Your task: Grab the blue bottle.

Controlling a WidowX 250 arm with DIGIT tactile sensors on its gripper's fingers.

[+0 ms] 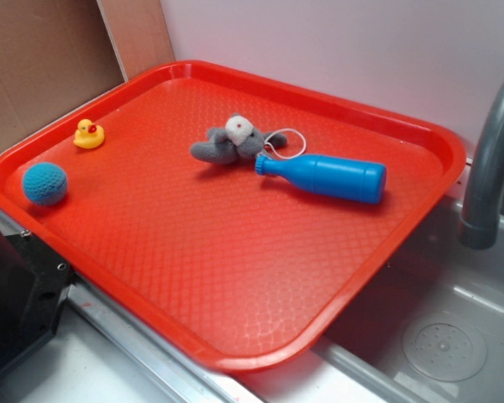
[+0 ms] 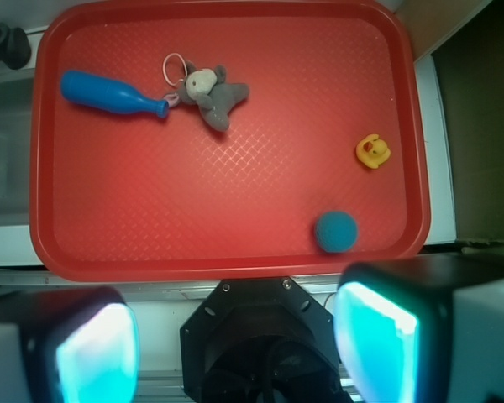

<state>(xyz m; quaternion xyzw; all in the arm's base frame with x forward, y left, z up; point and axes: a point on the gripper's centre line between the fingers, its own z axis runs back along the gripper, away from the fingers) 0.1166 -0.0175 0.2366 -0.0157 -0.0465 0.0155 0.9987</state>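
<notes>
Exterior view: a red tray (image 1: pixel 151 277) holds a blue bottle (image 1: pixel 323 176) lying on its side toward the far right, its cap touching a grey plush toy (image 1: pixel 229 143). A yellow duck (image 1: pixel 89 134) and a teal crocheted ball (image 1: pixel 45 184) sit well apart at the left.

Wrist view: the claw (image 2: pixel 235 340) hangs open and empty outside the tray's (image 2: pixel 227 201) near edge. The bottle (image 2: pixel 111 94) lies at the far left corner, beside the plush toy (image 2: pixel 212 92).

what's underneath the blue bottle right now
The blue bottle lies on its side directly on the red tray. Nothing else shows beneath it, though the strip of tray under its body is hidden.
</notes>
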